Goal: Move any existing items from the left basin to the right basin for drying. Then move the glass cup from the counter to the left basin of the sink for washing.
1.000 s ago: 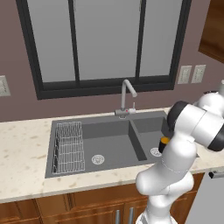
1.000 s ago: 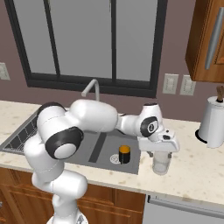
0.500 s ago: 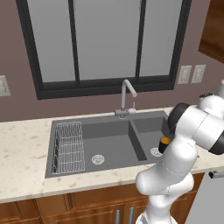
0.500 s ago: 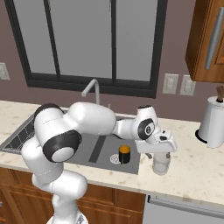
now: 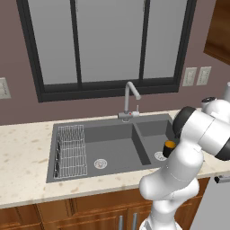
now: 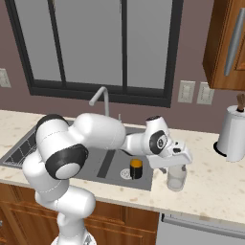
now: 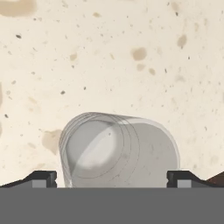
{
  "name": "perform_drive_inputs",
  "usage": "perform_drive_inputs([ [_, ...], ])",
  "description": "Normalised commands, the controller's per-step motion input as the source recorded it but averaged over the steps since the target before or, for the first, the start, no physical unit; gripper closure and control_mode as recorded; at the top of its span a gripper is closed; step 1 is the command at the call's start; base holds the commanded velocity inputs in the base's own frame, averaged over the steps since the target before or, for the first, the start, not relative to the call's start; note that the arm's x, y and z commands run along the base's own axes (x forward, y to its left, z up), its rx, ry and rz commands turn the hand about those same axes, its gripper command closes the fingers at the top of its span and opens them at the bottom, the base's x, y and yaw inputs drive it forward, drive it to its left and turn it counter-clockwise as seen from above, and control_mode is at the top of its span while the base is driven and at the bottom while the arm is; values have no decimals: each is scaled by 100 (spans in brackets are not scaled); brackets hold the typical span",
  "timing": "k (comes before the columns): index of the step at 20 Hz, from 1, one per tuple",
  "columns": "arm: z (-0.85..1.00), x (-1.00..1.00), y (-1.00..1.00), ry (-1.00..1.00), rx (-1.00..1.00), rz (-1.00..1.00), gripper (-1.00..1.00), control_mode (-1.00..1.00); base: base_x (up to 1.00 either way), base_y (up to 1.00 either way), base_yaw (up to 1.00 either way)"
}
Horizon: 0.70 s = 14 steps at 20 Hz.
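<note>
Over the tabletop (image 6: 210, 189) to the right of the sink (image 5: 108, 148), the gripper (image 6: 173, 165) is poised above the glass cup (image 6: 176, 177), which stands upright just beside the sink's right edge. The black cylinder with the orange top (image 6: 136, 168) is already seen in the right basin (image 5: 158, 140), next to its drain, and nothing loose is seen in the left basin (image 5: 105, 150), where a wire rack (image 5: 71, 150) lies along the far left side; the first part of the task is therefore judged done, and the cup's pickup is taken as the step in hand. In the hand view, the cup (image 7: 118, 151) sits off-centre to the two dark fingertips (image 7: 41, 178), its rim reaching past the right one, with the jaws spread as wide as they go and nothing held. For a sound grasp, the hand should first be levelled and re-centred over the cup, then lowered straight until the fingertips sit well below the rim, with the cup kept centred so that neither finger strikes the wall and tips it. Because the glass is smooth and slightly tapered, it is best closed on gently and low down, then lifted clear of the tabletop before it is carried across the divider toward the wider basin.
</note>
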Motion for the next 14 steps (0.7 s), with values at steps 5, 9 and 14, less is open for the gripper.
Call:
perform_drive_inputs([
  [5, -11, 6, 0, 0, -4, 7, -100, -100, 0, 0, 0],
  [9, -28, 0, 0, 0, -1, 6, -100, -100, 0, 0, 0],
  [14, -26, 0, 0, 0, 0, 5, -100, -100, 0, 0, 0],
])
